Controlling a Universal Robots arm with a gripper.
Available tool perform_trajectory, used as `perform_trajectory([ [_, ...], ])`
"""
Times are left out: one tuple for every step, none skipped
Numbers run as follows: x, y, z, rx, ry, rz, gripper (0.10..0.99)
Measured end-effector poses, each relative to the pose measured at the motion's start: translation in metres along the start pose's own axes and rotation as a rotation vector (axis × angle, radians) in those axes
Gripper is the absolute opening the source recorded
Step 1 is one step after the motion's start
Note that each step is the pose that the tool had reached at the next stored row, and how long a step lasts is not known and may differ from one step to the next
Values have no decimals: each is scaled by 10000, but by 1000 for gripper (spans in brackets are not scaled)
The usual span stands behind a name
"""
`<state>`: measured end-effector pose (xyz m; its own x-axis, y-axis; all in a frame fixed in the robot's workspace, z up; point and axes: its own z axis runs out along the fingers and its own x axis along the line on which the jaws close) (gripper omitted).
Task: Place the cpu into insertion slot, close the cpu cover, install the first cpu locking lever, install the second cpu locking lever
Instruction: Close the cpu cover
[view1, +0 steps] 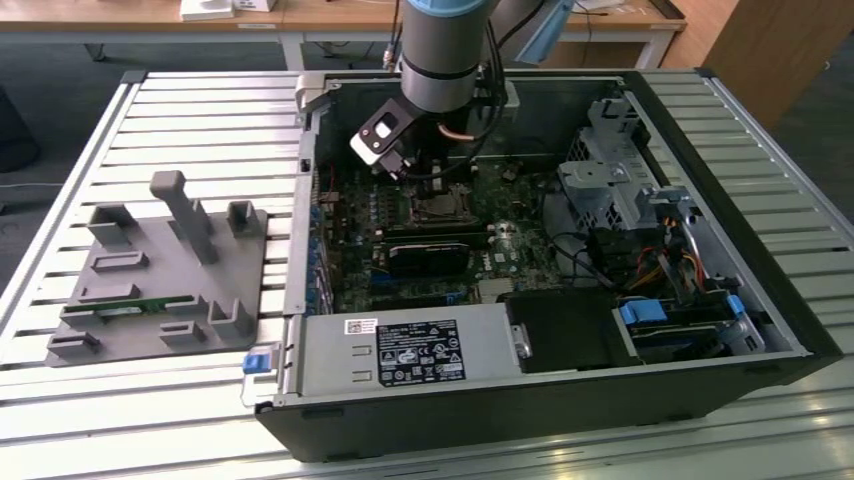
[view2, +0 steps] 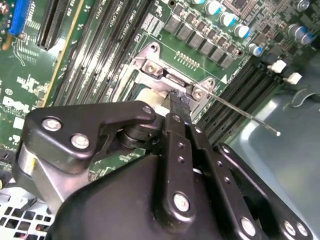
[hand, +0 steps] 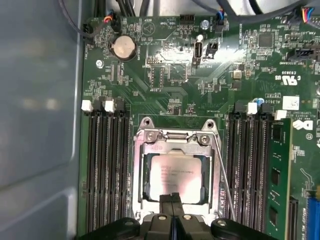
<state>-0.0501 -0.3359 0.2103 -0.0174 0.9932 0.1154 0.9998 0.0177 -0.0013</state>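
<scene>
cpu (hand: 175, 172) sits flat in the insertion slot (hand: 146, 180), flanked by memory slots (hand: 105, 165) on the green motherboard (hand: 165, 75). cpu cover (hand: 175, 137) lies down over it, grey face showing through the window. gripper (hand: 172, 199) fingers are pressed together with nothing between them, tips at one edge of the cover in both wrist views. thin wire locking lever (view2: 245, 116) angles out from a socket corner. exterior view: arm reaches down into the open computer case (view1: 534, 400).
</scene>
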Motion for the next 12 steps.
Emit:
perform_trajectory([
  [0, 3, 0, 0, 1, -1, 106],
  [0, 17, 0, 3, 0, 0, 106],
  [-1, 36, -1, 9, -1, 1, 106],
  [-1, 54, -1, 11, -2, 1, 106],
  [-2, 73, 0, 12, -1, 2, 106],
  [-2, 85, 0, 13, 0, 1, 106],
  [-2, 97, 0, 14, -1, 1, 106],
  [-2, 109, 0, 14, -1, 1, 106],
  [-3, 117, 0, 15, -1, 1, 106],
  [-3, 127, 0, 15, -1, 1, 106],
  [-3, 137, 0, 16, -1, 1, 106],
  [-3, 143, 0, 16, -1, 1, 106],
])
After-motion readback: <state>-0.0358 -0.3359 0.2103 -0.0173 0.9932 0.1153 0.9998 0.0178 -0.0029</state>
